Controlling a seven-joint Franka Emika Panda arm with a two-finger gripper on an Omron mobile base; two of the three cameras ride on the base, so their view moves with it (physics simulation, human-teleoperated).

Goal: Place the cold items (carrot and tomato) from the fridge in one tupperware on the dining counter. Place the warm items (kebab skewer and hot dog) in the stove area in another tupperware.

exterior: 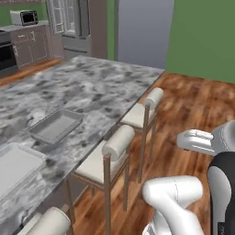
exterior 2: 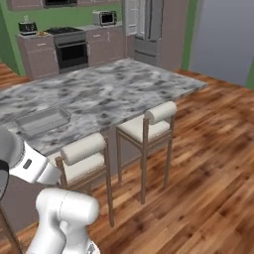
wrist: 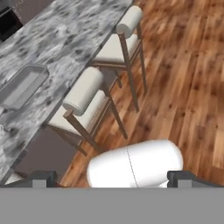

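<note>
The jaws are spread wide apart with nothing between them, their two dark tips seen at the bottom corners of the hand view, so the gripper is held above the wooden floor beside the stools. The arm is seen folded low, off the table's edge.

On the marbled grey table two clear tupperware containers are set. One tupperware lies near the table's edge, just behind the middle stool, and nothing can be made out inside it. The other, larger tupperware is placed just beside it, toward the near end of the table, and is partly cut off by the picture's edge. In the right base view the first container is seen at.

Three stools with white cushions are lined along the table's side; the far stool stands next to the middle one.

Beyond the table, the fridge, the stove and a microwave are seen against the far wall. The carrot, tomato, kebab skewer and hot dog cannot be made out at this range.
</note>
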